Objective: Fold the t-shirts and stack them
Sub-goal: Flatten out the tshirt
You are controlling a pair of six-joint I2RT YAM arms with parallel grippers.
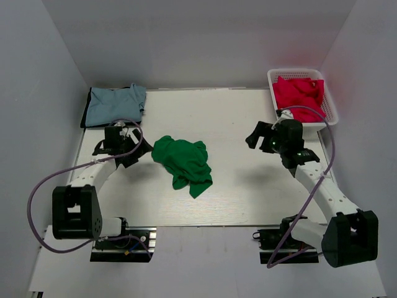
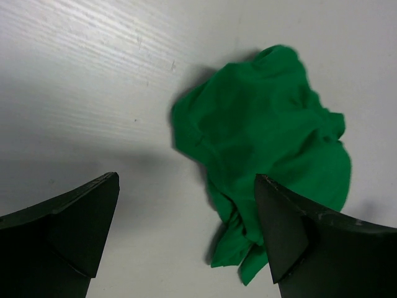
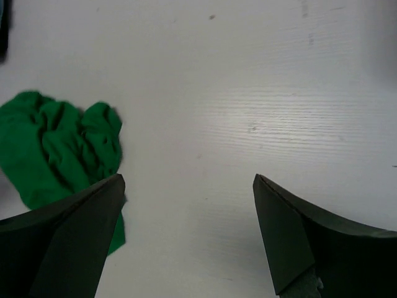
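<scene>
Top view: the arm bases sit at the bench's near edge. The left gripper and right gripper flank a crumpled green t-shirt at mid-bench. A folded blue t-shirt lies at the far-left corner, and a red t-shirt in the basket at the far-right corner.

Left wrist view: jaws spread, empty, green shirt just ahead.

Right wrist view: jaws spread, empty, shirt well apart.

Likely step: grasping the green shirt, then spreading it flat.

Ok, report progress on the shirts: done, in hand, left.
Done: the blue shirt looks folded at the far left corner. In hand: nothing gripped; the crumpled green shirt lies mid-table between the open left end effector and open right end effector. Left: fold it, then the red shirt in the basket.
</scene>
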